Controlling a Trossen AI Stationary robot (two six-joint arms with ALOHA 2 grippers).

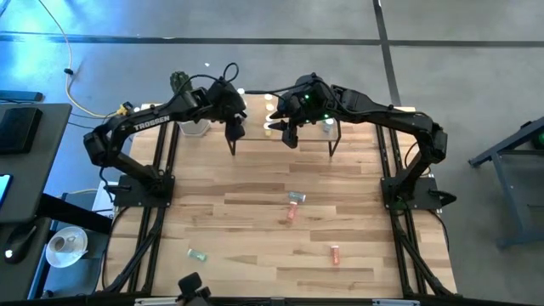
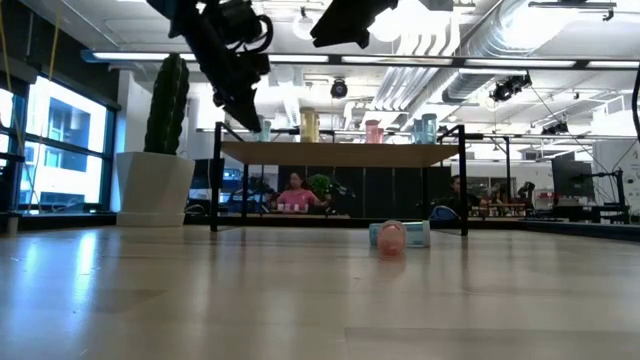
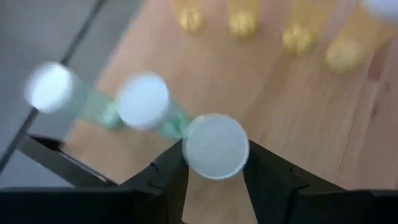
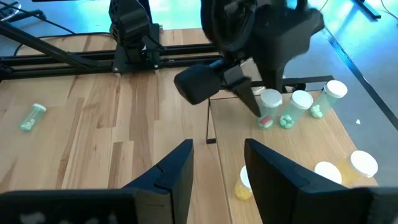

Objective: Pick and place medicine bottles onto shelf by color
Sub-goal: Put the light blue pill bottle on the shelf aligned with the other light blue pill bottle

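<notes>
The light-wood shelf (image 1: pixel 285 121) stands at the table's far edge. At its left end stand two green medicine bottles (image 3: pixel 143 99) (image 3: pixel 50 87), with yellow ones (image 3: pixel 242 22) farther along. My left gripper (image 3: pixel 214 180) is over that left end, shut on a third white-capped bottle (image 4: pixel 268 109) in the green row. My right gripper (image 4: pixel 217 168) hangs open above the shelf's middle with nothing between its fingers. On the table lie a teal bottle (image 1: pixel 295 197), two pink ones (image 1: pixel 291 215) (image 1: pixel 335 253) and a green one (image 1: pixel 197 254). My left gripper has the bottle's top, at the white cap (image 3: pixel 214 146), between its two fingers, one on either side. The fingers slant down at it from the table's near left. The bottle stands upright, with its base level with the neighbouring bottles on the shelf top.
A white pot with a cactus (image 2: pixel 155 185) stands just left of the shelf. Pink and pale blue bottles (image 2: pixel 425 128) stand toward the shelf's right end. The wide wooden tabletop (image 1: pixel 255 229) before the shelf holds only the scattered bottles.
</notes>
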